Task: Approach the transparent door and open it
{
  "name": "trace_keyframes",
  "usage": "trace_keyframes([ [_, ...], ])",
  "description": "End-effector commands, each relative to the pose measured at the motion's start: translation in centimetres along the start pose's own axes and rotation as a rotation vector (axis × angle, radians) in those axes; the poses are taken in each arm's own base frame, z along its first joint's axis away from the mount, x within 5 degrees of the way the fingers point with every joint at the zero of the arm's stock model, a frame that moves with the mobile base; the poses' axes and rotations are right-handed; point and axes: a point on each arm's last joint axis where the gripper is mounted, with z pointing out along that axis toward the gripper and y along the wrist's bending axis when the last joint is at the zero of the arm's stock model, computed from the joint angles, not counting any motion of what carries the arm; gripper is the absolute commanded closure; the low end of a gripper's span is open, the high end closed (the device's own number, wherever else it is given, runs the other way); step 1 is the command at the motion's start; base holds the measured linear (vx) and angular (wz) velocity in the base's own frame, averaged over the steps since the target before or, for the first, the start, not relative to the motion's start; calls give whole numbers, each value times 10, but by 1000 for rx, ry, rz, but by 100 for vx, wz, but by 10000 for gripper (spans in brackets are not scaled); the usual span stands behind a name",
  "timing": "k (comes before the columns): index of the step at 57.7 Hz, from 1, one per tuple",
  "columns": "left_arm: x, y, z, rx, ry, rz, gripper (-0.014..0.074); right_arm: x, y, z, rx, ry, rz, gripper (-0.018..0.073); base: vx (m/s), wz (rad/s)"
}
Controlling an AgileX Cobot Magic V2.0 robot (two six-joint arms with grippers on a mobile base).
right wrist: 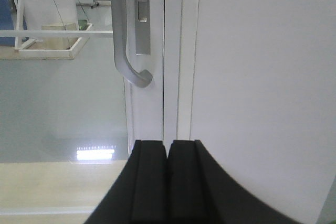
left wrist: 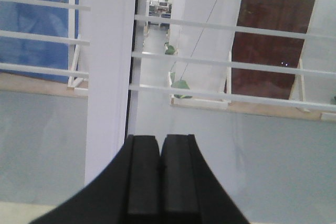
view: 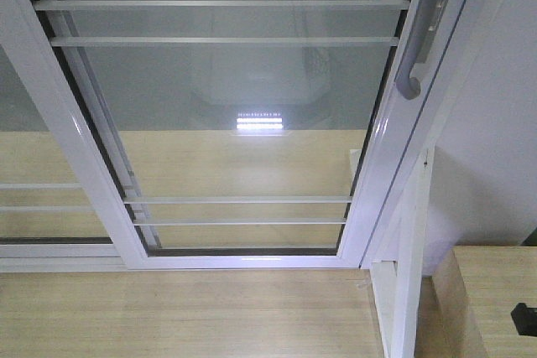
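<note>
The right gripper (right wrist: 168, 182), clenched and empty, sits just below the curved pull handle (right wrist: 122, 35) of the transparent door (view: 243, 106), seemingly lined up to reach it. The left gripper (left wrist: 159, 177), likewise clenched, faces the glass.

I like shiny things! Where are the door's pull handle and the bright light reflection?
pull handle (right wrist: 117, 30): right wrist view, on its straight silver bar.
light reflection (view: 260, 122): front-facing view, on the middle of the bright patch.
</note>
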Motion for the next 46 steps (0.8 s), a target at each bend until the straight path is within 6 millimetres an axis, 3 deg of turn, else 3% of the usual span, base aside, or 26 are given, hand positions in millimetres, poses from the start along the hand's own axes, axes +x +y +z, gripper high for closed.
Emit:
trace_keyframes([
  [1, -4, 0, 0, 12, -111, -15, 602, -10, 1, -1, -10, -150, -13, 567, 0, 0],
  [9, -11, -1, -1, 17, -172, -15, 602, -23, 2, -3, -15, -269, -15, 567, 0, 0],
  [14, -25, -2, -3, 22, -218, -16, 602, -41, 1, -9, -18, -315, -10, 567, 0, 0],
  [28, -108, -13, -15, 28, -329, 111, 602, -120, -2, -27, 3, -301, -25, 567, 0, 0],
  [34, -138, -17, -6, 19, -318, 175, 602, -152, -3, -18, 9, -278, -64, 567, 0, 0],
  [38, -150, -19, 6, 18, -294, 181, 602, -164, -3, -3, 8, -242, -85, 567, 0, 0],
  [46, -147, -18, 38, 15, -167, 179, 602, -167, -2, 29, -1, -169, -94, 567, 0, 0],
])
